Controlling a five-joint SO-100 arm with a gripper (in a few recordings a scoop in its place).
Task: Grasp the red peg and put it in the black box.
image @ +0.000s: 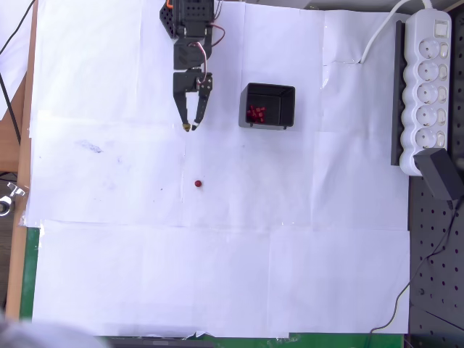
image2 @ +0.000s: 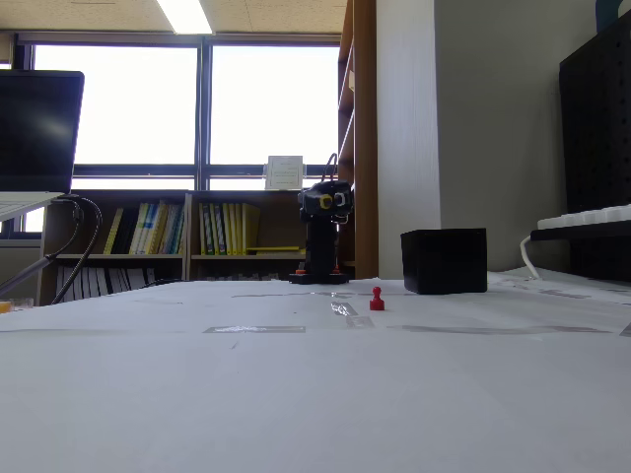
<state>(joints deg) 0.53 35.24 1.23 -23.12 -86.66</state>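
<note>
One red peg [image: 198, 184] stands upright alone on the white paper [image: 109, 275], well short of the gripper [image: 192, 125], whose fingertips look nearly together, holding nothing. Black box [image: 288, 109] sits beside the gripper, several pegs [image: 255, 113] already inside.

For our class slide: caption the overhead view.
Claw well short of a lone red peg on white paper; black box of pegs alongside.

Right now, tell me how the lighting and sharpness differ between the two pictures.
Overhead view: even, bright light on the white paper, soft shadows, the red peg and black box sharp. Fixed view: bright windows behind leave the arm and box dark, almost silhouettes; the near paper looks soft.
</note>
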